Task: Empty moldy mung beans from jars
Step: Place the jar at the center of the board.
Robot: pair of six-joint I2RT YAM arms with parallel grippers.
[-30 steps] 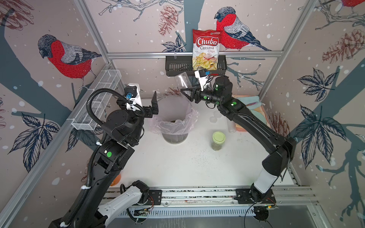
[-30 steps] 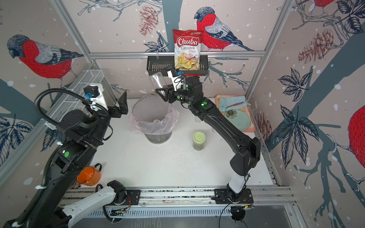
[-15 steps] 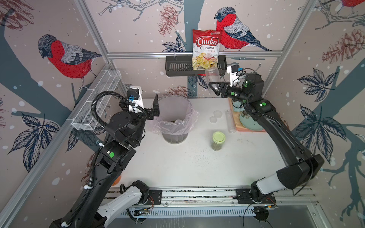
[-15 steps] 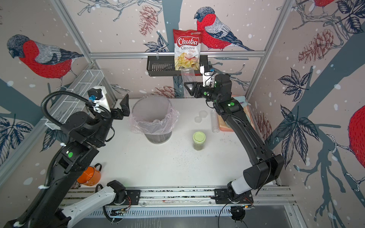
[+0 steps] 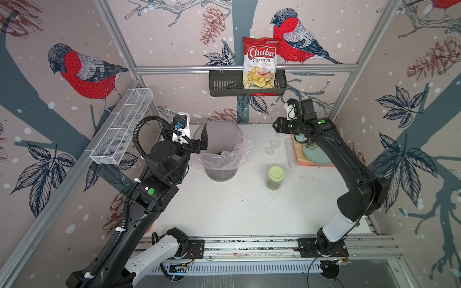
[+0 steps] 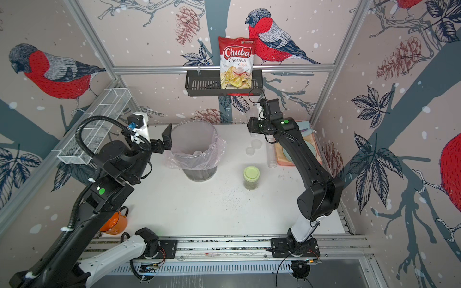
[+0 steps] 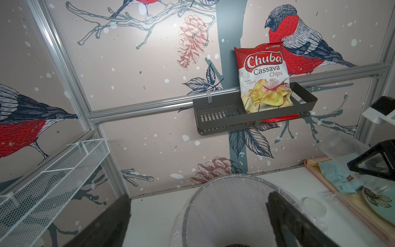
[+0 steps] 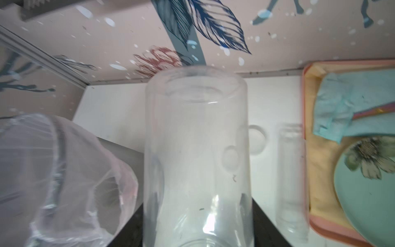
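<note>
Clear short jar [image 8: 196, 149]: empty, clamped in right hand [image 5: 278, 126], at back of surface [image 5: 224, 207], between bin [image 5: 219, 174] and tray [image 5: 314, 163].
Left hand [image 6: 167, 139]: wide open, empty, just beside bin rim.
Green-lidded jar [image 5: 276, 177]: upright on surface, mung beans [image 5: 274, 185] inside.
Tube [image 5: 291, 154]: lying along tray edge, two loose lids [image 5: 275, 143] beside.
Right arm [image 5: 349, 162]: reaching over tray.

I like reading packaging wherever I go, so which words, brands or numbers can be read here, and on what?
"Chuba": the brand, in white on red, on the chip bag standing in the black wall basket.
"Cassava Chips": on the same bag, just under the brand.
The smaller print lower on the bag is too small and blurred to read.
No other readable text shows in any view.
</note>
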